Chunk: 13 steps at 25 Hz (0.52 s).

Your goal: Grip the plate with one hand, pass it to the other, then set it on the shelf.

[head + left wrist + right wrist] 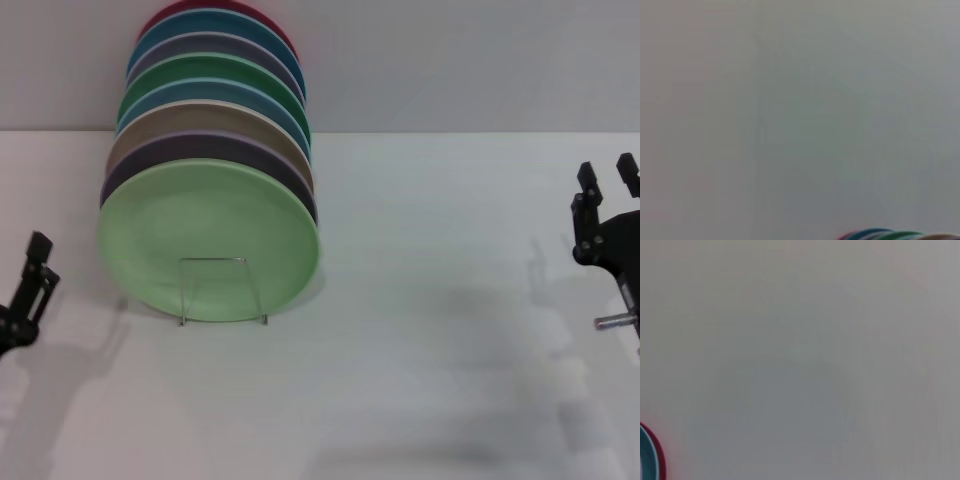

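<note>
Right claw [608,175]: at the right edge of the head view, raised over the white worktop [430,330], its two black fingers parted and pointing upward with nothing between them; released.
Left claw [38,262]: at the left edge of the head view, low beside the worktop, well apart from the plates; only a slim black finger part shows, and the claw is parted.
Pale mint-green plate [208,240]: stands on edge at the front of a row of plates, tilted back, its face toward the camera; neither claw touches it.
Wire plate stand [222,290]: thin and silvery, its small rectangular front loop rises in front of the mint plate's lower rim; much narrower than the plate.
Row of plates [212,95]: stacked upright behind the mint one, showing as overlapping rims in dark purple, tan, blue, darker green, grey-lilac, teal and red at the back.
Left wrist view: plain pale surface, with coloured plate rims [895,234] peeking in at one edge.
Right wrist view: plain pale surface, with a teal and red plate rim [651,452] at one corner.
</note>
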Motion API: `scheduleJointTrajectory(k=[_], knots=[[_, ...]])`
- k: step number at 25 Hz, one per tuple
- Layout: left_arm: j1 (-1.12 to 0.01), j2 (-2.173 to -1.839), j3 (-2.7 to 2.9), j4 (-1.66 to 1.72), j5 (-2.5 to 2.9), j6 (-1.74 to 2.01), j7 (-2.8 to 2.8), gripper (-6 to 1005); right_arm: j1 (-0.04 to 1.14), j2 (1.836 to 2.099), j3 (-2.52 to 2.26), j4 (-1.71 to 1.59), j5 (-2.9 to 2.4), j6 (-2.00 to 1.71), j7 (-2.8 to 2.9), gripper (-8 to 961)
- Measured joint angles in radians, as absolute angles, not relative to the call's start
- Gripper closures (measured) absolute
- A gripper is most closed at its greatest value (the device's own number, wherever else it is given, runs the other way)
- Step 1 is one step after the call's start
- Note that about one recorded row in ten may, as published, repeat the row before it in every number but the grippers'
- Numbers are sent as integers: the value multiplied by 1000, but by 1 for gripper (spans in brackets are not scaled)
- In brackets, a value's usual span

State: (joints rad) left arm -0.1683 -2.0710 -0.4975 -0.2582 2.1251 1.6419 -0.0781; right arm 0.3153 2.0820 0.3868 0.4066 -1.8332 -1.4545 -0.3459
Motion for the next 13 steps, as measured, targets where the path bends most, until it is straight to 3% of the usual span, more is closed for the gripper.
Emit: scheduleJointTrajectory(k=[4,7,13], knots=[[-195,-2071,-548,-258,2125,1613,-115,379,344,2081,389,302,-1835,-1447,-205,607],[-205,-2071,-563,-256,2124,1593,-116,217,352,2081,392,262,-1835,-1452,-137,606],[-212,-2072,-610,-262,2123,1556,-116,217,362,2082,415,226,-1833,-1470,-90,606]])
